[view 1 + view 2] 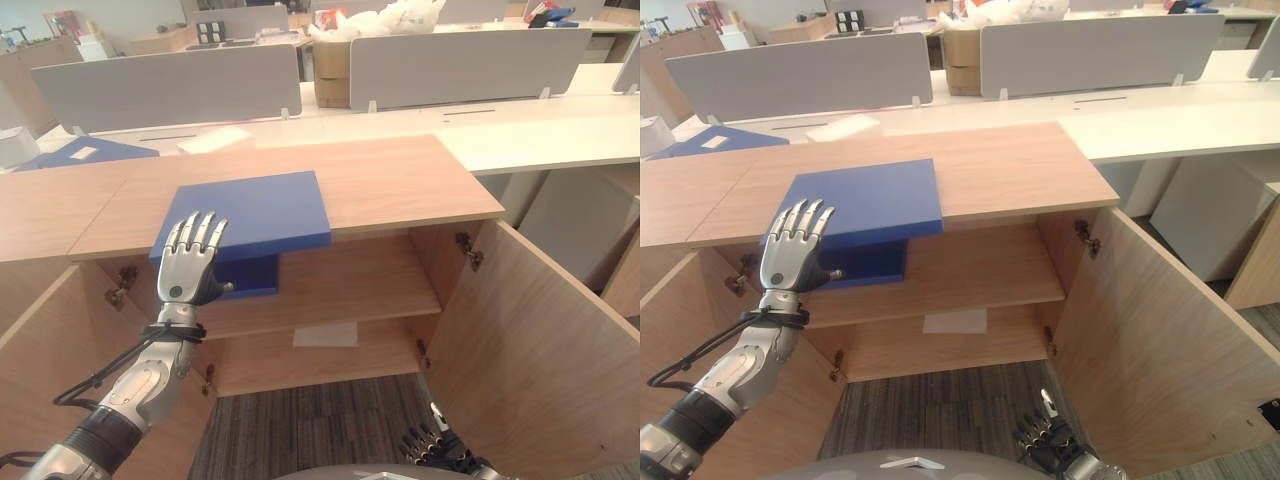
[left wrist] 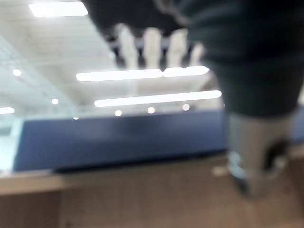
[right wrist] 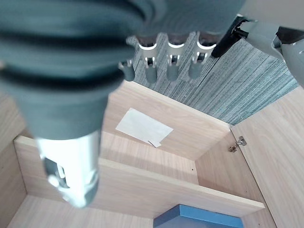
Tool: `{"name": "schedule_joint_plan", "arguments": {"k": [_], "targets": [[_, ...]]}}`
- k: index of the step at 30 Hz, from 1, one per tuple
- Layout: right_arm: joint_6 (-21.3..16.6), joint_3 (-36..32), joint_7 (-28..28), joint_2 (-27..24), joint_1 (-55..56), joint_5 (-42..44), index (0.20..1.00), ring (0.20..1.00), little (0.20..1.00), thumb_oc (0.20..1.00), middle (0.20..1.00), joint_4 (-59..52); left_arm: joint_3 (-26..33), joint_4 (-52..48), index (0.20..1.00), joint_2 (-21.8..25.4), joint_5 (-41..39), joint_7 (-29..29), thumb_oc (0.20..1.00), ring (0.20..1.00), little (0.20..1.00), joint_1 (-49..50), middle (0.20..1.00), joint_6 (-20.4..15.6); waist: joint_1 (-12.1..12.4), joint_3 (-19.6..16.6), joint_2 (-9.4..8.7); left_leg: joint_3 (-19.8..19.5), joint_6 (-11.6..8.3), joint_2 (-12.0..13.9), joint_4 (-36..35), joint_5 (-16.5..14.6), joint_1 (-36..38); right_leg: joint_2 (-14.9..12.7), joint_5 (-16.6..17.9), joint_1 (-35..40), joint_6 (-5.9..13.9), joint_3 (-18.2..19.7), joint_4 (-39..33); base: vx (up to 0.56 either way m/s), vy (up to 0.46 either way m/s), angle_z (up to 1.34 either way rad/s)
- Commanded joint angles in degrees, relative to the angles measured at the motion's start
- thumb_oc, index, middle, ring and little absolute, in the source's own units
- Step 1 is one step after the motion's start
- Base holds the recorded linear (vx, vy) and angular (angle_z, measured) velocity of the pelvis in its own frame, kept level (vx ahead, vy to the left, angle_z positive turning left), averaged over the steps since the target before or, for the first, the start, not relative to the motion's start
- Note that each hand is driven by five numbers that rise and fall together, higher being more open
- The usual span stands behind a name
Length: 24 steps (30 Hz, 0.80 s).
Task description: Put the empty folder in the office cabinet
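Observation:
A blue folder [image 1: 255, 210] lies flat on the wooden cabinet top [image 1: 400, 180], its near edge jutting out over the open front. A second blue piece [image 1: 248, 277] sits just under it on the upper shelf [image 1: 350, 280]; I cannot tell whether it belongs to the same folder. My left hand [image 1: 190, 265] is raised at the folder's near left corner, open, with straight fingers pointing up over its edge. The left wrist view shows the folder's blue side [image 2: 118, 137] past those fingers [image 2: 152, 45]. My right hand [image 1: 440, 450] hangs low near the carpet with relaxed fingers, holding nothing.
Both cabinet doors stand open, the right door [image 1: 540, 340] swung far out and the left door [image 1: 40, 380] beside my left arm. A white sheet [image 3: 144, 127] lies on the bottom shelf. Another blue folder [image 1: 85, 152] rests at the back left, before grey desk dividers [image 1: 165, 85].

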Motion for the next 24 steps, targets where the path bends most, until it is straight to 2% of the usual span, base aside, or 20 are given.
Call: {"name": "schedule_joint_plan", "arguments": {"k": [1, 10, 17, 24], "targets": [[0.6, -1.2, 1.6, 0.3, -3.7, 0.5, 1.0, 1.0, 1.0, 1.0, 1.0, 0.6, 2.0, 2.4, 1.0, 3.3, 2.2, 1.9, 1.0, 1.0, 1.0, -7.4, 1.0, 0.6, 0.4, 1.4, -1.84, 3.4, -0.44, 0.6, 0.1, -7.9, 2.1, -2.5, -1.1, -0.1, 3.63, 2.5, -0.2, 0.03, 0.018, -0.08], [1.5, -1.6, 1.4, 0.1, -2.1, -0.7, 1.0, 1.0, 1.0, 1.0, 1.0, 0.4, 1.8, 8.7, 1.0, 2.7, 1.6, 6.1, 1.0, 1.0, 1.0, -9.9, 1.0, 2.0, -1.1, 1.0, -2.35, 4.7, -0.31, 0.7, 0.1, -8.3, 2.3, -2.4, -0.8, -0.4, 3.74, 3.6, -0.2, 0.03, 0.014, -0.05], [1.7, -2.0, 0.8, -0.1, -0.7, -0.7, 1.0, 1.0, 1.0, 1.0, 1.0, -0.8, 2.3, 12.1, 1.0, 2.7, 1.3, 7.1, 1.0, 1.0, 1.0, -12.3, 1.0, 2.9, -2.0, 1.1, -2.86, 5.1, -0.14, 0.6, 0.1, -8.5, 2.4, -2.2, -0.5, -0.8, 3.73, 4.5, -0.2, 0.03, 0.009, -0.04], [2.1, -2.5, 0.2, -0.2, -0.2, -0.9, 1.0, 1.0, 1.0, 1.0, 1.0, -1.8, 2.5, 14.8, 1.0, 2.4, 0.7, 6.8, 1.0, 1.0, 1.0, -13.6, 1.0, 2.2, -2.6, 1.0, -3.22, 5.6, 0.03, 0.5, 0.1, -8.8, 2.4, -2.0, -0.3, -1.1, 3.77, 5.3, -0.2, 0.01, 0.006, -0.03]]}}
